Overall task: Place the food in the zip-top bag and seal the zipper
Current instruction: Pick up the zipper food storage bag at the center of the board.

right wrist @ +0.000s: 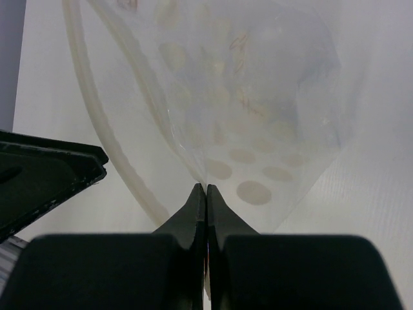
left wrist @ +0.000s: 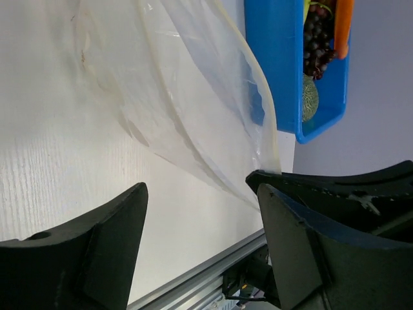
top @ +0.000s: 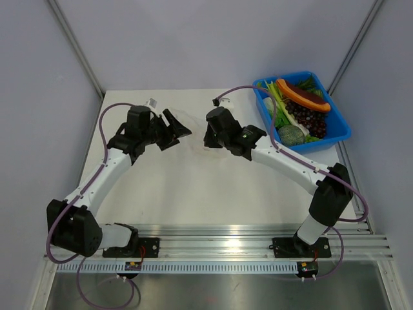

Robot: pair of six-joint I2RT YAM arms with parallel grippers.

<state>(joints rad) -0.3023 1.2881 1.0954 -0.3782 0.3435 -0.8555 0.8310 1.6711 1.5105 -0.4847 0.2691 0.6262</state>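
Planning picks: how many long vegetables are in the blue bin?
2: the orange and red one lies across the far end of the bin; the leek runs along its left side. Others may be hidden.

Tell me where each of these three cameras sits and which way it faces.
Top external: above and behind, looking down on the table; both arms show whole.
Left wrist: on the left arm, looking past the open left tool at the zip-top bag and blue bin.
Right wrist: looking past the right tool, shut on the bag.
Both wrist views share the bag.
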